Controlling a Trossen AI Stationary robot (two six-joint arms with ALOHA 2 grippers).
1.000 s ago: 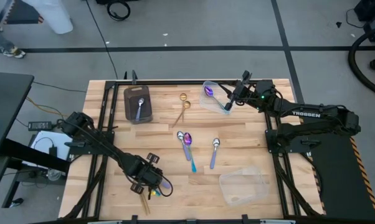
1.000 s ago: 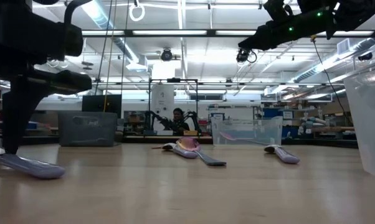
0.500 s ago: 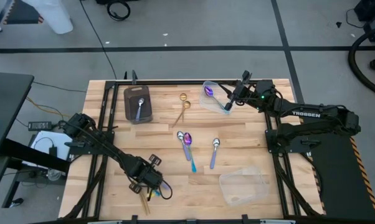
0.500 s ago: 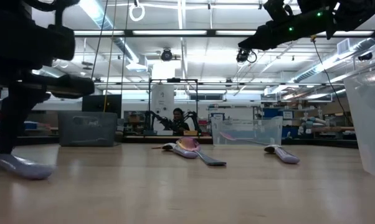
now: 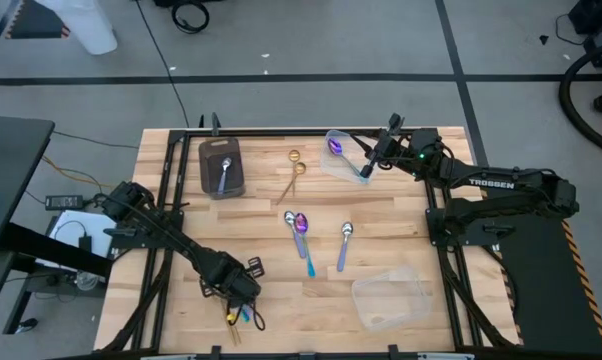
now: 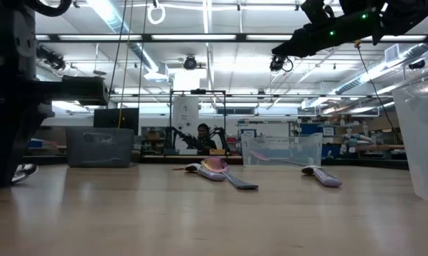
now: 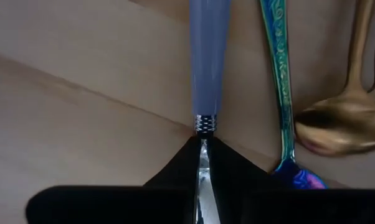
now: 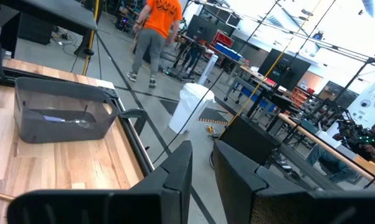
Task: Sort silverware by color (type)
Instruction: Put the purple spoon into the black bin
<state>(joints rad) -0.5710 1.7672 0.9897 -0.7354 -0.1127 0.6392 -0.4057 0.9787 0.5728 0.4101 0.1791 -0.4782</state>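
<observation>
- Left gripper (image 5: pixel 237 297) is held low over the near-left part of the wooden table (image 5: pixel 181 220), its fingers (image 7: pixel 175 177) closed on the shiny neck of a blue-handled spoon (image 7: pixel 205 62), as the left wrist view shows.
- Just beside that spoon, an iridescent teal-handled spoon (image 7: pixel 281 74) and a gold spoon (image 7: pixel 337 118) are seen lying on the wood.
- Farther from this gripper, toward the table's middle, an iridescent purple spoon (image 5: pixel 304 240) and a blue-handled silver spoon (image 5: pixel 344 243) are laid near each other; a pair of gold spoons (image 5: pixel 292 175) lies beyond them.
- One spoon (image 5: pixel 224 172) is held in the dark grey tray (image 5: pixel 207 160) at the far left.
- Right gripper (image 5: pixel 369 158) is held above the clear container (image 5: pixel 343 158) at the far side, in which a purple spoon (image 5: pixel 334 146) lies; its fingers (image 8: pixel 178 171) are parted by a narrow gap, with nothing between them.
- A second clear container (image 5: pixel 389 298) stands at the near right.
- Beyond the table, a workshop with benches is seen, and a person in an orange top (image 8: pixel 155 25) is on the floor there.
</observation>
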